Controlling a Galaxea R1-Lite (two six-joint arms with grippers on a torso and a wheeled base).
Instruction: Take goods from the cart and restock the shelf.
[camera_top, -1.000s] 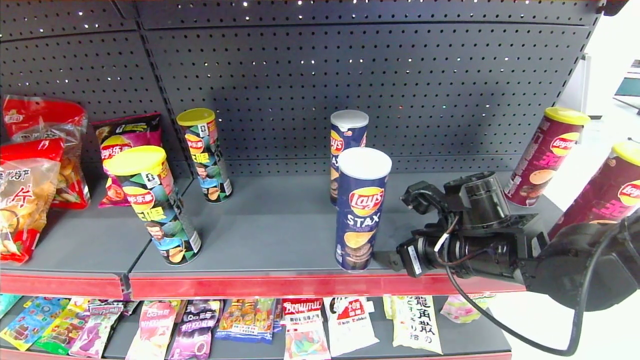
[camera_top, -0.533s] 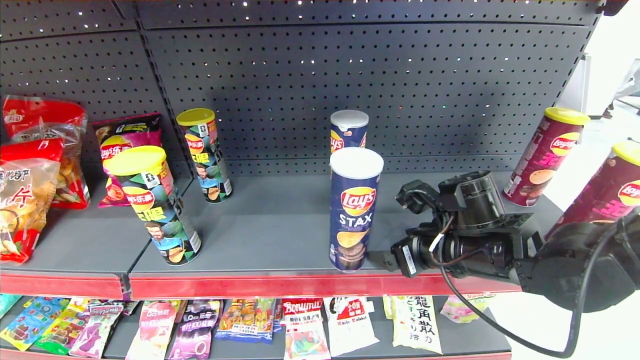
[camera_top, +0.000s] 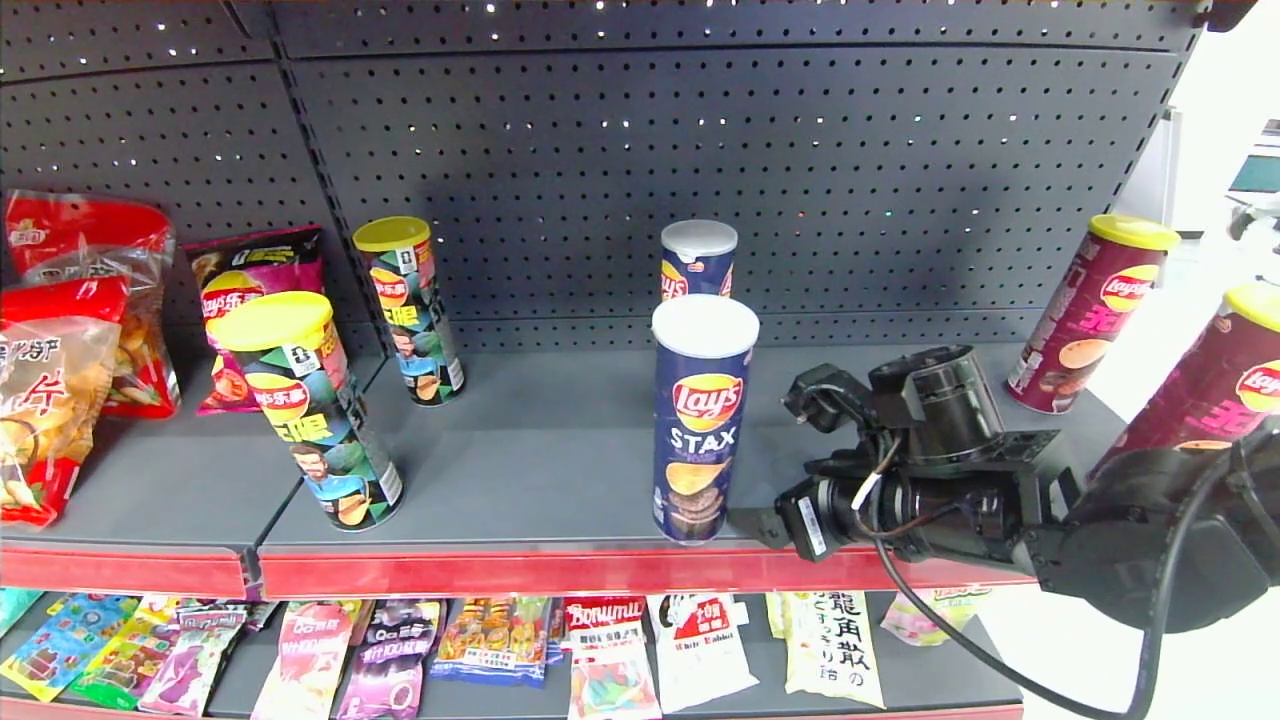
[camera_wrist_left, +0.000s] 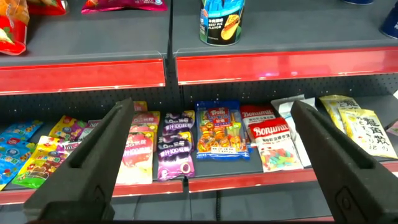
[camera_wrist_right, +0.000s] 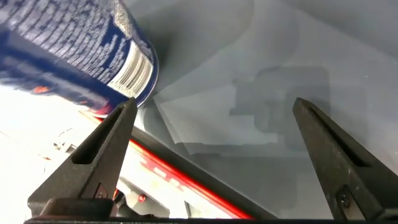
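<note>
A blue can with a white lid (camera_top: 700, 420) stands upright near the red front edge of the grey shelf (camera_top: 540, 470). A second blue can (camera_top: 697, 258) stands right behind it. My right gripper (camera_top: 750, 522) is low on the shelf, just right of the front can's base. In the right wrist view the right gripper (camera_wrist_right: 214, 102) is open, and the can's base (camera_wrist_right: 81, 50) lies beside one fingertip (camera_wrist_right: 127, 109), not between the two. My left gripper (camera_wrist_left: 211, 106) is open and holds nothing, facing the lower shelf's packets (camera_wrist_left: 214, 130).
Two patterned cans with yellow lids (camera_top: 300, 400) (camera_top: 408, 305) stand on the shelf's left part, with snack bags (camera_top: 60, 330) beyond them. Two maroon cans (camera_top: 1090, 310) (camera_top: 1215, 380) stand at the right end. The pegboard back wall (camera_top: 700, 150) closes the rear.
The front blue can has slid left along the shelf's front edge, and my right gripper has moved left with it, staying at its base.
</note>
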